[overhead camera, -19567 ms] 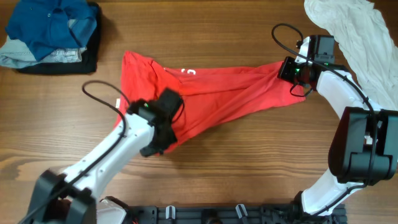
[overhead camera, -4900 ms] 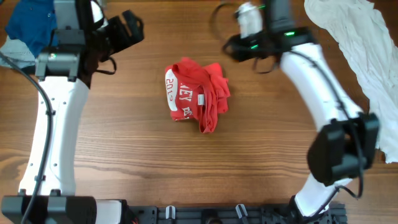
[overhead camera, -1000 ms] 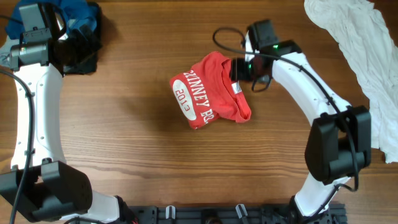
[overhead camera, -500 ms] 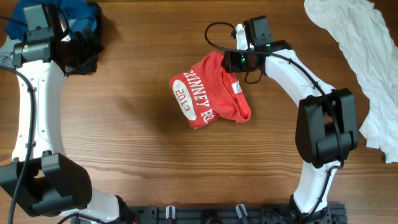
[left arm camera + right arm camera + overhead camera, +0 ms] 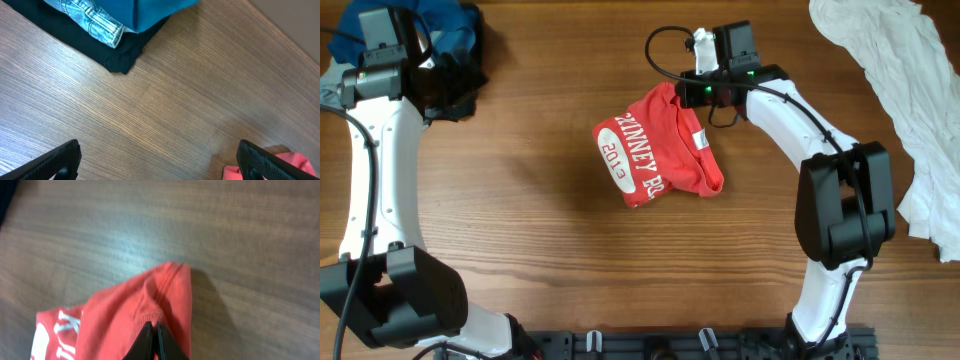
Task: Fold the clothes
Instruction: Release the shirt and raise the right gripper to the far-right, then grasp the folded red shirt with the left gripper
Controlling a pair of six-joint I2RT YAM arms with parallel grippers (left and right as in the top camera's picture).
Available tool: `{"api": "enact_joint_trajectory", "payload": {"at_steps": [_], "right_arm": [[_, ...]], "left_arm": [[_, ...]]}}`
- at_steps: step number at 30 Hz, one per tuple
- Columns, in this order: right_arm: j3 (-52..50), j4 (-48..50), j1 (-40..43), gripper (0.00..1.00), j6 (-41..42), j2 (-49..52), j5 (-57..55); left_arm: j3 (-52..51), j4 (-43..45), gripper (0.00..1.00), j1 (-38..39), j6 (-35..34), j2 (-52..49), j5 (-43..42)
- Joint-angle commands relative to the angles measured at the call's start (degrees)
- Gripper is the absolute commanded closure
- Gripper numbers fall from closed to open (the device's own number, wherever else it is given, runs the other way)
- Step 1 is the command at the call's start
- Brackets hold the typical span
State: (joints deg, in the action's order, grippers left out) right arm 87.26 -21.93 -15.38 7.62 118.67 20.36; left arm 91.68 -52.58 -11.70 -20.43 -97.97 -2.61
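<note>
The right gripper [image 5: 152, 328], shut, seems to pinch the top edge of the shirt [image 5: 650, 160] and should let go of it next; the left gripper [image 5: 160, 159] hangs open, far left of the shirt.

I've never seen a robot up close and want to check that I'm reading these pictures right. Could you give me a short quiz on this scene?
1. True or false: the red T-shirt is folded small, not spread out flat.
2. Which gripper stands wide open?
3. The right gripper is shut on: A the T-shirt's edge; B the white cloth; C the jeans.
Key: 1 true; 2 the left gripper; 3 A.
</note>
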Motion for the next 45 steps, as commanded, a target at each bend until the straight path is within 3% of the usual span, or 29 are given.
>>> {"api": "enact_joint_trajectory", "payload": {"at_steps": [1, 8, 9, 11, 13, 16, 18, 22, 29, 37, 39, 42, 45], "right_arm": [[0.6, 4.8, 0.8, 0.96, 0.0, 1.1, -2.6], [0.6, 13.0, 4.3, 0.96, 0.3, 1.2, -5.2], [0.6, 13.3, 4.4, 0.92, 0.0, 1.2, -5.2], [0.6, 13.4, 4.4, 0.25, -0.2, 1.1, -5.6], [0.7, 12.2, 4.4, 0.12, -0.1, 0.8, -5.2], [1.0, 8.1, 4.7, 0.08, -0.2, -1.0, -4.9], [1.0, 6.0, 5.4, 0.08, -0.2, -2.4, -5.0], [1.0, 2.8, 8.4, 0.05, 0.6, -3.5, -4.9], [1.0, 0.4, 10.6, 0.03, 1.4, -3.4, -5.0], [1.0, -1.6, 10.6, 0.03, 1.4, -3.4, -5.2], [1.0, -1.7, 10.6, 0.03, 1.4, -3.4, -5.4], [1.0, -1.7, 10.6, 0.03, 1.4, -3.4, -5.6], [1.0, -1.7, 10.6, 0.03, 1.4, -3.4, -5.6]], "left_arm": [[0.2, 0.0, 0.00, -0.2, 0.7, -0.4, 0.8], [0.2, 0.0, 0.00, -0.1, 0.7, -0.4, 0.8], [0.2, 0.0, 0.00, -0.2, 0.7, -0.4, 0.7], [0.2, 0.0, 0.00, -0.1, 0.7, -0.4, 0.7], [0.2, -0.2, 0.00, -0.1, 0.7, -0.4, -0.2], [0.2, -1.5, 0.00, 0.2, 1.0, -0.4, -6.2], [0.2, -3.7, 0.00, 1.6, 5.1, -0.6, -11.8], [-2.1, -10.1, 0.00, 9.7, 11.3, -2.0, -15.7], [-12.9, -1.2, 0.00, 24.2, 17.3, -5.3, -19.9], [-14.8, 13.2, 0.00, 33.8, 20.3, -11.5, -18.4], [-14.8, 12.9, 0.00, 35.5, 25.9, -12.3, -18.0], [-14.8, 11.5, 0.00, 38.6, 29.5, -14.1, -4.8], [-14.8, 11.9, 0.00, 38.8, 32.3, -15.8, -2.9]]}}
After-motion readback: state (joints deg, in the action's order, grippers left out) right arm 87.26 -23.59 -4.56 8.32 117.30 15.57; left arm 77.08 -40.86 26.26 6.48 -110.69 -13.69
